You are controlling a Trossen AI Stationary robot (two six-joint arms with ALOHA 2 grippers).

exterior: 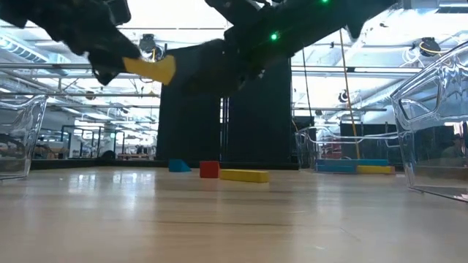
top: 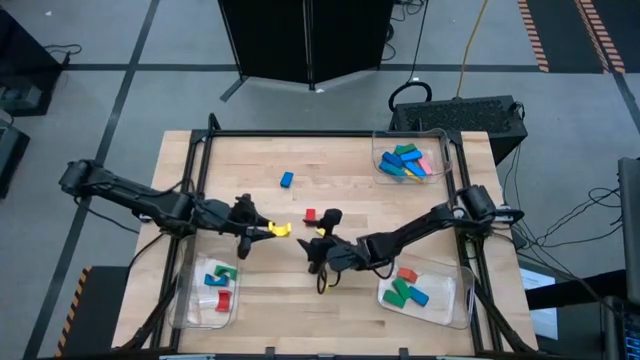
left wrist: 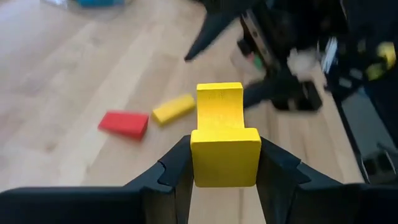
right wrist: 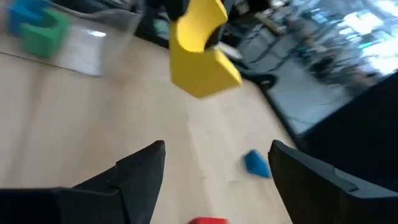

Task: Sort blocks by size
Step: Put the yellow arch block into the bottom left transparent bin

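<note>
While the left gripper [top: 262, 229] hangs above the counter [top: 350, 165], its jaws grasp a yellow block [top: 281, 230] and hold it off the wood; the left wrist view shows that block [left wrist: 222, 140] pinched between the two dark fingers [left wrist: 177, 171].

Taking the small red block [top: 310, 215] at the counter's middle as landmark: the held yellow block is just to its left. The near-left clear tray [top: 205, 298], with red, green and blue blocks inside, lies well to its left and nearer. A lone blue block [top: 287, 180] lies a little farther back. A second yellow block [exterior: 243, 174] lies just beside the red one. The right gripper [top: 322, 250] hovers just to its near right, jaws released and holding nothing. The far-right tray [top: 408, 162] and near-right tray [top: 420, 295], both holding blocks, sit well to its right.
</note>
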